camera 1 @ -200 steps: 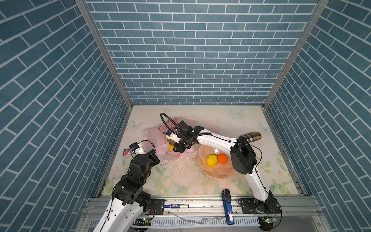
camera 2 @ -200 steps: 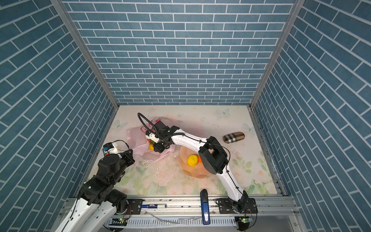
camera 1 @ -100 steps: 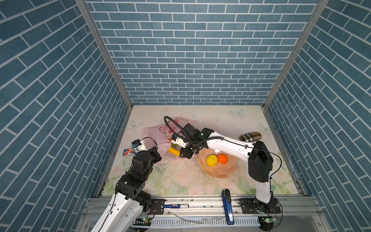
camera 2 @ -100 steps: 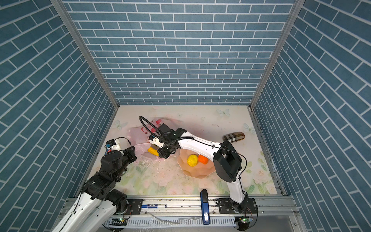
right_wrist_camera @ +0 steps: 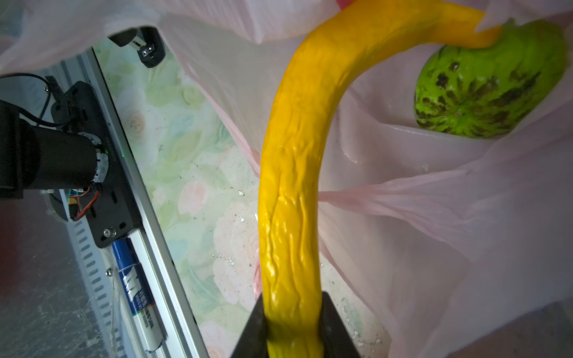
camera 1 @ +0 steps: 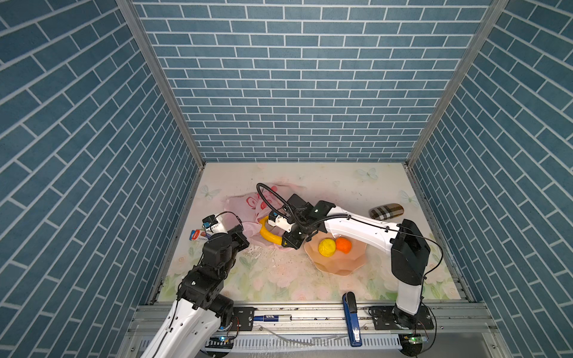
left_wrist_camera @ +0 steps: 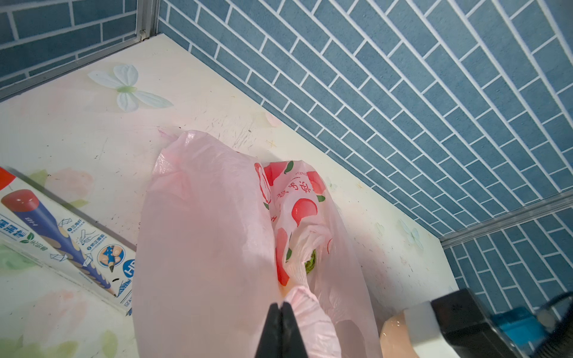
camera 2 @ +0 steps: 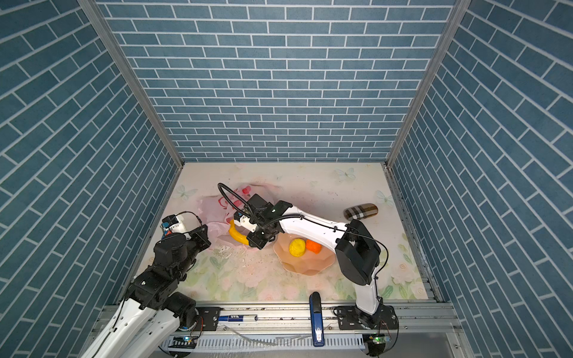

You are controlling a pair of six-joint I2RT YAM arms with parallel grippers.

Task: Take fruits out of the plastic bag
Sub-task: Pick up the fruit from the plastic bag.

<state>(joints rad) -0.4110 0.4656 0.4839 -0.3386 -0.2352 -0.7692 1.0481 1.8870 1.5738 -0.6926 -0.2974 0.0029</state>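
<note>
The floral counter (camera 1: 325, 186) carries everything. Left of its centre and at mid depth lies the plastic bag (camera 1: 245, 204), pale pink and crinkled, with red fruit prints, its mouth turned to the right and near side. The left hand (left_wrist_camera: 281, 307) has its jaws pressed fully together on a gathered fold of the bag's near-left edge, and the film runs taut up to the fingertips.

Just right of the bag and a little nearer sits the peach bowl (camera 1: 341, 269) with its petal-shaped rim. Far to the right, well apart from it, lies a checked brown case (camera 1: 386, 211). At the left edge of the counter, near the left hand, lies a pencil box (left_wrist_camera: 62, 229).

The banana (camera 1: 269, 234) lies between bag and bowl. The right hand (right_wrist_camera: 293, 302) is closed partway around the banana's near end, one finger on each side, close to the bowl's left rim. The far end curves back into the bag's mouth, where its tip touches the green bumpy fruit (right_wrist_camera: 490, 83), which lies inside the bag on the film.

In the bowl rest the lemon (camera 1: 327, 247) and, touching it on its right, the small orange (camera 1: 343, 245). Any other fruits are hidden by the bag's folds.
</note>
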